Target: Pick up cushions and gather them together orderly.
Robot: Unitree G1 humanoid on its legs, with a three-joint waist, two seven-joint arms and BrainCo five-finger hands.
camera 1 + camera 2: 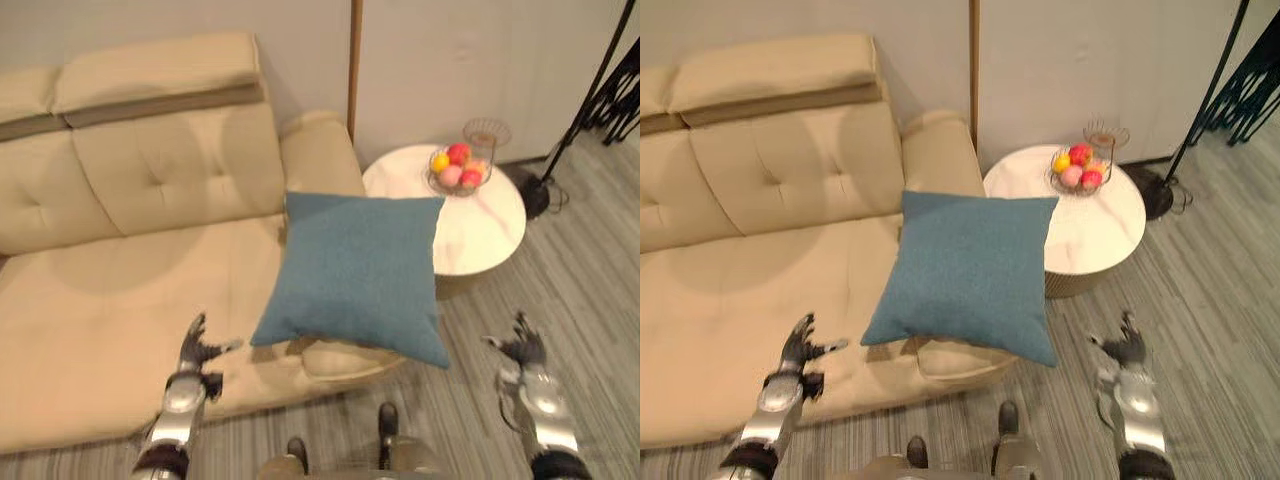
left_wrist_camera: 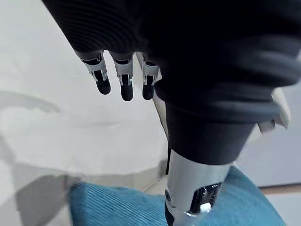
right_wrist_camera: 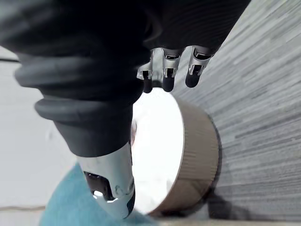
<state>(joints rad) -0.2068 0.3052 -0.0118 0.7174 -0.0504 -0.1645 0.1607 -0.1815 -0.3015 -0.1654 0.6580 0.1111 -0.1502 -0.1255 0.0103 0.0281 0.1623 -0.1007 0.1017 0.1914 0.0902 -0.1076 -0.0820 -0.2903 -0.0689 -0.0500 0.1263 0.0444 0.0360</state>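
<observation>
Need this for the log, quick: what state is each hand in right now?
Left hand: open, fingers relaxed, holding nothing.
Right hand: open, fingers relaxed, holding nothing.

Cushion (image 1: 355,270) is showing plain teal-blue w/ a fine weave. Sofa (image 1: 120,290) is reading cream-beige, w/ a darker tan band (image 1: 150,106) running under the headrest. Tabletop (image 1: 485,225) is showing white w/ faint marbling; its side wall (image 3: 197,155) is looking tan & finely ribbed. Fruit (image 1: 458,153) in the wire bowl (image 1: 486,177) is showing yellow, red & pink. Floor (image 1: 590,280) is running in grey streaky planks. Left hand (image 1: 198,345) & right hand (image 1: 522,347) are showing silver fingers w/ dark tips, covers black & ribbed.
</observation>
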